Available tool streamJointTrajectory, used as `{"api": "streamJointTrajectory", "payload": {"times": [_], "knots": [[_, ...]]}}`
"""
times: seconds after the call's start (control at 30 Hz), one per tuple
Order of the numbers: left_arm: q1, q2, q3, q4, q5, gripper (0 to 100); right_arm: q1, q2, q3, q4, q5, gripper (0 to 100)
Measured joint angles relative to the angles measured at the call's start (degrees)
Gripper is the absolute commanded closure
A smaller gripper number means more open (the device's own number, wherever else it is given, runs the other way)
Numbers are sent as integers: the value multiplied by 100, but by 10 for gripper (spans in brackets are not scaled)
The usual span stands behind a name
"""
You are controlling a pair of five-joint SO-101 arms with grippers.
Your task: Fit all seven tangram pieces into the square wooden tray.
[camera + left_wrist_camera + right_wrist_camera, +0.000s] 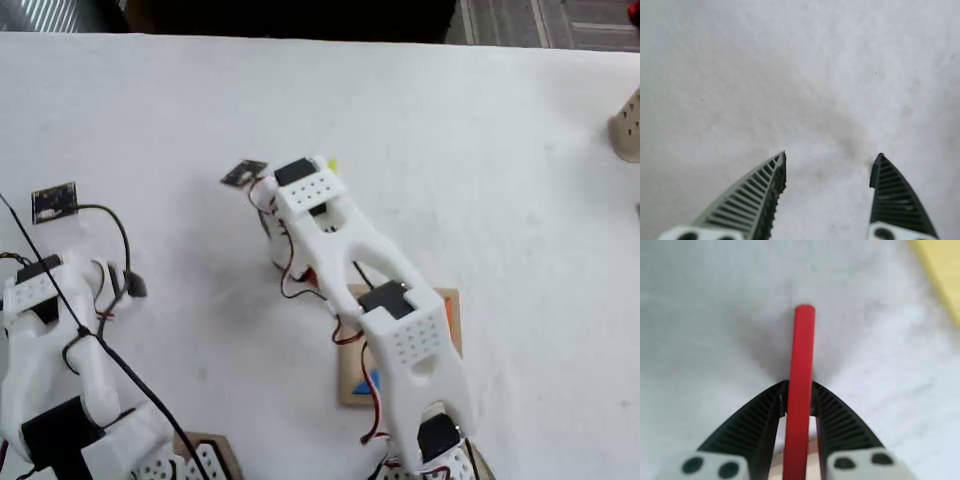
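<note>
One red piece (804, 340) stands on edge, clamped in my right end effector (799, 390) over the white surface (450, 130) and apart from the wooden tray (447, 297), so I would carry it over slowly and lay it flat, while my left end effector (829, 162) hangs wide open.

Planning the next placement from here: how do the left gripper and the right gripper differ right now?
The left gripper has its fingers spread apart; the right gripper has them closed. The left gripper holds nothing, with just the white table seen between its fingers; the right gripper clamps a red piece edge-on. Both point down at the table.
</note>
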Motion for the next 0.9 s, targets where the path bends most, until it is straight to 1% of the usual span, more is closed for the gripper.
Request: {"api": "streamJointTrajectory", "payload": {"times": [0.17,0.37,0.47,0.6,0.9], "knots": [[0,0,0,0,0,731,35,-633,0,607,0,981],[0,0,0,0,0,731,519,-985,0,1169,-193,981],[0,0,0,0,0,731,721,-1011,167,1266,-211,981],[0,0,0,0,-9,731,809,-1301,818,1213,-281,981],[0,0,105,0,-9,731,826,-3103,3156,229,-862,981]]}}
